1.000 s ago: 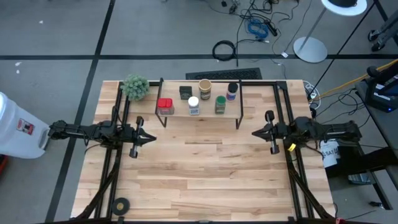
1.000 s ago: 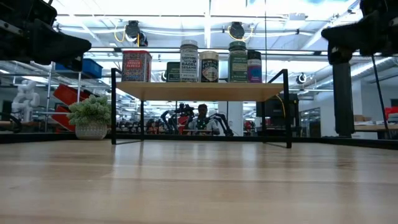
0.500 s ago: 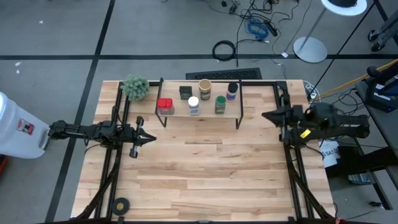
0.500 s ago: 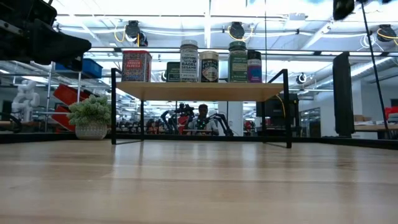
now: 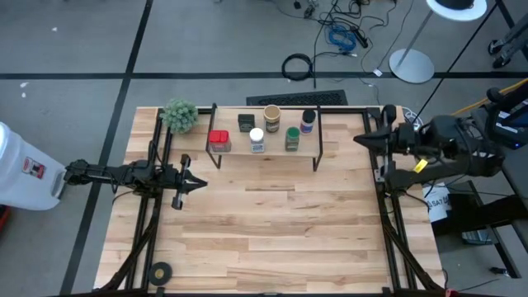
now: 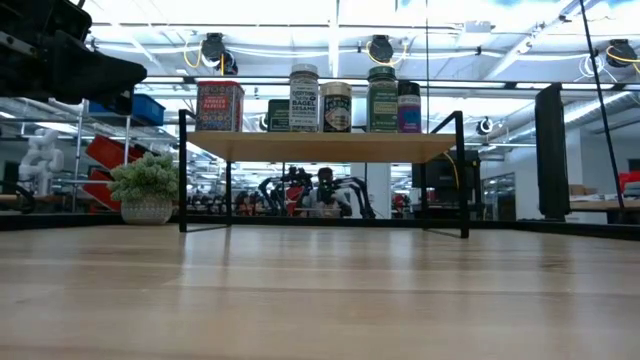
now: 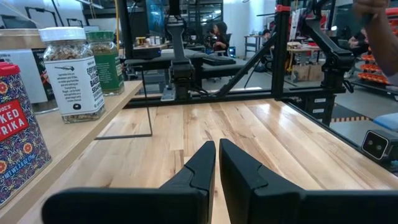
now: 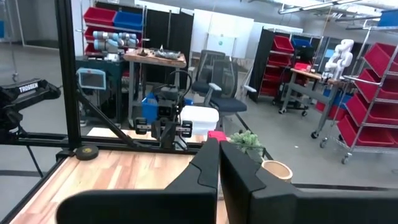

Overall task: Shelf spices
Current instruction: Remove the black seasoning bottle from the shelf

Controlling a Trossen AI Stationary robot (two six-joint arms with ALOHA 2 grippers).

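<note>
Several spices stand upright on the shelf [image 5: 276, 148] at the table's far middle: a red tin [image 5: 219, 140], a dark square tin [image 5: 245, 122], a tan cylinder [image 5: 271, 115], and white-lidded [image 5: 256, 139], green-lidded [image 5: 292, 138] and dark-lidded [image 5: 308, 120] jars. The low view shows them in a row on the wooden board [image 6: 320, 147]. My left gripper [image 5: 206, 183] is shut and level, near the shelf's left legs, with the red tin [image 7: 15, 149] beside it. My right gripper [image 5: 356, 139] is shut, raised high at the table's right side, and holds nothing.
A fuzzy green plant ball [image 5: 180, 115] sits at the far left corner, left of the shelf. A black tape roll [image 5: 159, 271] lies at the near left corner. Black frame rails [image 5: 388, 223] run along both sides. The wooden tabletop [image 5: 272, 231] spreads in front of the shelf.
My right gripper has risen well above the table at its right side, staying shut, and has left the top of the low view. The spices and the shelf have kept still.
</note>
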